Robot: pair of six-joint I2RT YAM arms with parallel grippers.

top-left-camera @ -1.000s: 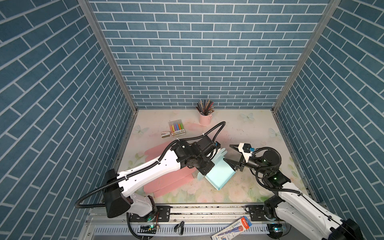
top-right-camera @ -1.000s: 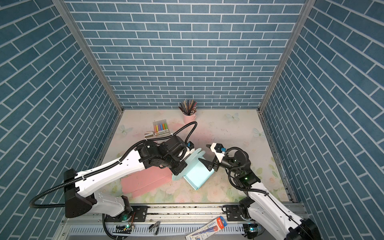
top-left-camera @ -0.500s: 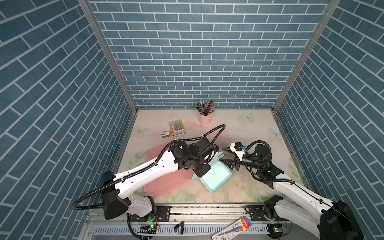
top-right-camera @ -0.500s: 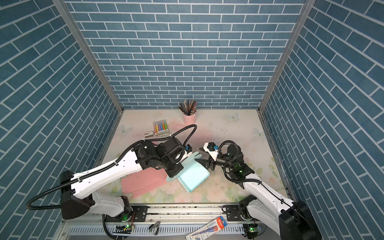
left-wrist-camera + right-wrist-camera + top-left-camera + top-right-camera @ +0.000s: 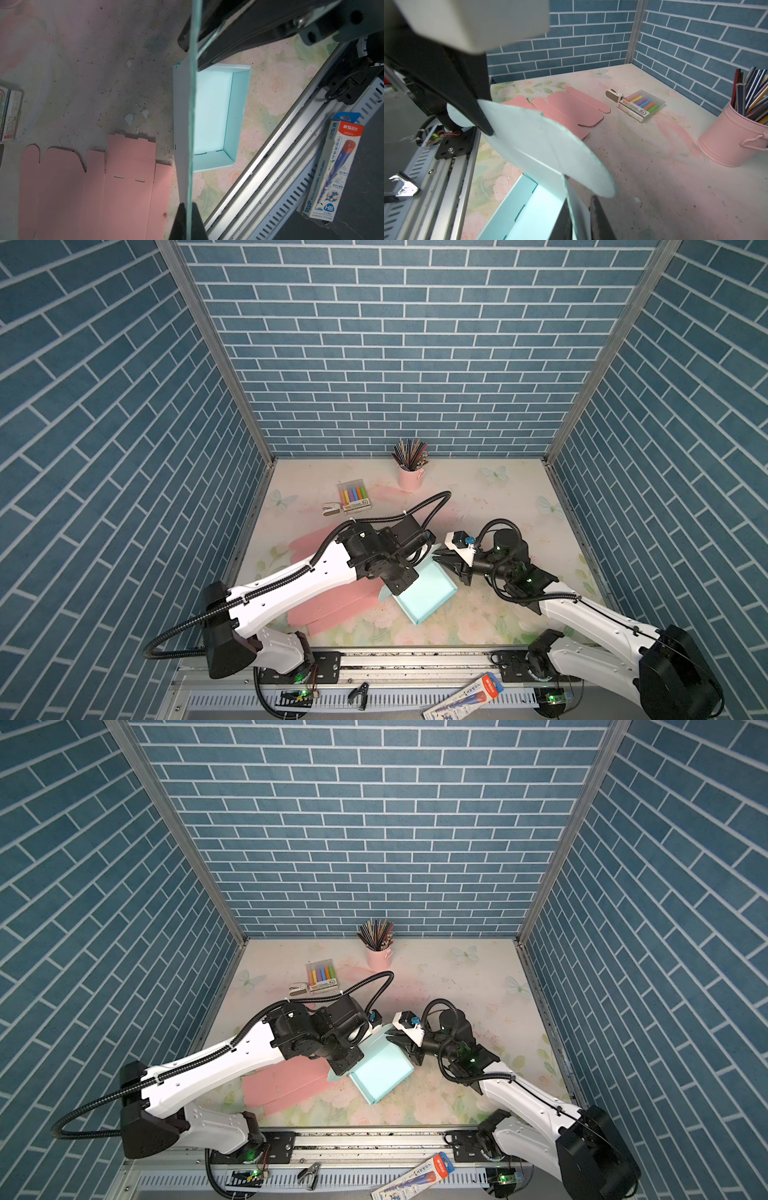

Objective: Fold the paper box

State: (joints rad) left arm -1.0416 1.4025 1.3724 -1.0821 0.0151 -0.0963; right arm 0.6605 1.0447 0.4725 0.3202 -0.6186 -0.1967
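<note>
The paper box is a light teal tray lying on the table, with its rounded lid flap standing up. My left gripper is shut on that lid flap, which shows edge-on between its fingers in the left wrist view. My right gripper is at the box's far corner, jaws closing on a thin side flap. The tray's inside is empty. In the right wrist view the left gripper's finger pinches the lid's edge.
A flat pink box blank lies left of the teal box, partly under the left arm. A pink cup of pencils, a marker case and a small sharpener sit at the back. A pencil pack lies on the front rail.
My right gripper has moved left up to the box and is closing from wide open onto the side flap. The left gripper stayed shut on the lid, and the box shifted slightly left.
</note>
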